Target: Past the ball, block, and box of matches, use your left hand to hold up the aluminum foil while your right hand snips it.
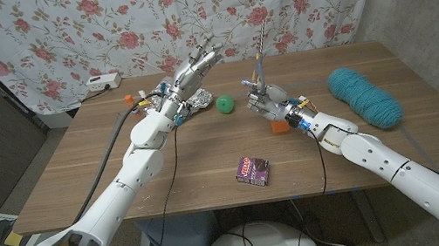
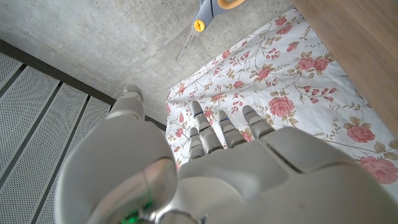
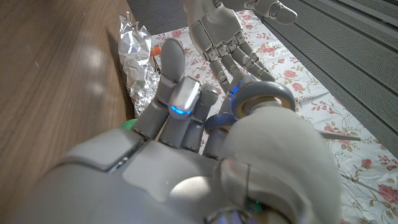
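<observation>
A crumpled piece of aluminum foil (image 1: 198,101) (image 3: 140,68) lies on the table at the far middle. My left hand (image 1: 197,63) (image 2: 211,162) is raised above and just behind it, fingers spread, holding nothing. A green ball (image 1: 225,104) sits just right of the foil. My right hand (image 1: 264,100) (image 3: 199,130) grips the scissors (image 1: 261,46) (image 2: 205,12), with the blades pointing up, to the right of the ball. An orange block (image 1: 278,127) sits just in front of that hand. The purple box of matches (image 1: 253,171) lies nearer the front.
A teal ball of yarn (image 1: 364,96) lies at the right of the table. A white power strip (image 1: 103,82) and a small orange thing (image 1: 129,96) are at the far left. A floral curtain (image 1: 183,5) hangs behind the table.
</observation>
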### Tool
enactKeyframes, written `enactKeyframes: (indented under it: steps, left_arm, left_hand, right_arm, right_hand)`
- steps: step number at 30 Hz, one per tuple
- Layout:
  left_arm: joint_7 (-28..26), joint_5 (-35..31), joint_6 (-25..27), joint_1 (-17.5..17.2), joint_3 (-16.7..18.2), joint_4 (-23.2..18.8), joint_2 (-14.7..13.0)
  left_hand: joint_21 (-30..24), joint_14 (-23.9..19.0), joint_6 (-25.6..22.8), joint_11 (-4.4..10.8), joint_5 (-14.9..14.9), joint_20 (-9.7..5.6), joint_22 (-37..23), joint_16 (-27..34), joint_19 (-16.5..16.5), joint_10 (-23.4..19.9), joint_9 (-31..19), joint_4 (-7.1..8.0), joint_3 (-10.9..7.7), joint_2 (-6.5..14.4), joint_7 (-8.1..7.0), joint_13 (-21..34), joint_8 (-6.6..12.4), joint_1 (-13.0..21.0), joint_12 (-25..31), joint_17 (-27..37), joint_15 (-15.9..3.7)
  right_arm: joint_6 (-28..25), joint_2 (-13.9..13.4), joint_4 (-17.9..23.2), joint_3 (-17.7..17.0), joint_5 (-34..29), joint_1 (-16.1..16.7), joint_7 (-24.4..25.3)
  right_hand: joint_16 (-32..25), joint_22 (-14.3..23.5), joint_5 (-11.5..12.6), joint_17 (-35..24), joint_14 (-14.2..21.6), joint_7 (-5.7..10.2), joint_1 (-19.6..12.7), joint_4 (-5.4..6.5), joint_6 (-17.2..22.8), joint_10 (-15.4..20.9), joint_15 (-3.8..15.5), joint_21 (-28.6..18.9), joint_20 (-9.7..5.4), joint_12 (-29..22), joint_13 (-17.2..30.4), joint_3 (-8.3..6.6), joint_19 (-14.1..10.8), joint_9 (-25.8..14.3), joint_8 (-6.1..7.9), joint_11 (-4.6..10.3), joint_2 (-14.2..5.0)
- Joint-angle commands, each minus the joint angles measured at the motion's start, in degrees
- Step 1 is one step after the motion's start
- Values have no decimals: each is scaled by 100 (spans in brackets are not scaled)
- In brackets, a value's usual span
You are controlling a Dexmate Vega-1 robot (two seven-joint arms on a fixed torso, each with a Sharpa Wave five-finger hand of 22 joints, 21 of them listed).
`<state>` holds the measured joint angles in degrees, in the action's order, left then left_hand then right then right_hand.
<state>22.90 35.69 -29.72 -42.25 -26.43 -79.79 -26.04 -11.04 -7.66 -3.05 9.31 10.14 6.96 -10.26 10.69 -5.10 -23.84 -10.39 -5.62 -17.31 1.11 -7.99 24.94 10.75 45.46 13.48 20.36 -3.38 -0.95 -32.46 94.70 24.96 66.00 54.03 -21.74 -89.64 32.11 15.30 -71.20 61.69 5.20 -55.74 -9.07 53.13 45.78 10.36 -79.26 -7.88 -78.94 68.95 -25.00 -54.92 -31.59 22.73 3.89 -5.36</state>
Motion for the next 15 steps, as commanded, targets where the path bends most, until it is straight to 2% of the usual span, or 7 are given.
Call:
enactKeyframes:
  steps: [1, 15]
  left_arm:
    - [-142, 4, 6, -141, 161, -133, -141]
    - [-324, -1, 77, -365, 318, -301, -300]
  left_hand:
    - [-28, 29, 40, 33, 23, 6, -15, 22, 23, -25, -20, -30, 0, 43, -12, -5, 22, -15, -11, -15, -10]
    - [-37, 40, 46, 46, 24, 0, -15, 36, 14, -38, -19, -50, 7, 67, -11, -36, 25, -29, -25, -95, -4]
  right_arm:
    - [-30, -107, 119, -64, 71, 77, 158]
    - [-105, -198, 222, -87, 155, 75, 174]
  right_hand:
    - [4, -4, 48, -12, 47, -36, -76, -2, 67, 709, 202, -46, -464, 12, 9, -61, -75, -6, 21, 728, 3]
    - [1, -53, 55, -11, 77, -44, -63, 1, 81, 681, 202, -102, -463, 115, -42, -97, -88, 37, 9, 731, 6]
